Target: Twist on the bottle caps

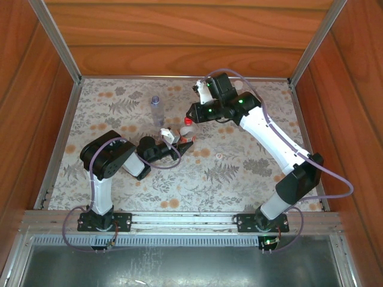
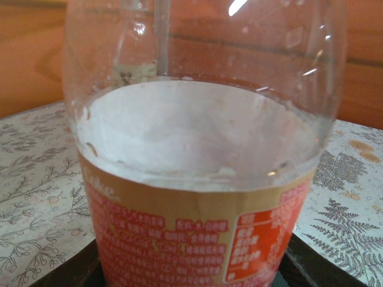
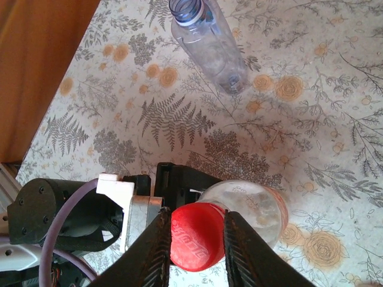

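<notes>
Left claw (image 1: 179,143): closed around the red-label bottle (image 2: 203,197), held upright near mid-table
Right claw (image 3: 197,226): fingers pinching the red cap (image 3: 191,246), which sits on that bottle's mouth
Blue bottle (image 1: 155,109): upright, open-mouthed, farther back
White cap (image 1: 219,156): loose on the table (image 1: 251,173), right of the held bottle

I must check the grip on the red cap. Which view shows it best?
The right wrist view: the red cap sits large between the fingers of the right gripper, atop the bottle. The top view gives a tiny red dot. The left wrist view gives the bottle's body and label.
</notes>
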Robot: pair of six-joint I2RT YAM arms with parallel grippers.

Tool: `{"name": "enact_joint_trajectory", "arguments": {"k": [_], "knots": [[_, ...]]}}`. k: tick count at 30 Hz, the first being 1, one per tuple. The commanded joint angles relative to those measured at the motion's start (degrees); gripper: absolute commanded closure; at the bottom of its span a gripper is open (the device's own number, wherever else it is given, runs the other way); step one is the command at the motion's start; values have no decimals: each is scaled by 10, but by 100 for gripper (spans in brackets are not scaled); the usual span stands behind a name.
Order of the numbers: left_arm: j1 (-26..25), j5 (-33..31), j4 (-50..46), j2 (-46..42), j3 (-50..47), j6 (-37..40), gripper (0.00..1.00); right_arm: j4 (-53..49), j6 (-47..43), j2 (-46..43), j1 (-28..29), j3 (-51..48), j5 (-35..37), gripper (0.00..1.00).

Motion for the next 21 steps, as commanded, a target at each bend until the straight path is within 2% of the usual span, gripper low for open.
{"name": "enact_joint_trajectory", "arguments": {"k": [1,21], "knots": [[4,10,-68,27,-12,-7,49,-7,-9,1,-4,-2,-21,72],[5,9,-66,21,-17,-9,49,-12,-7,-2,-4,-19,-35,79]]}}
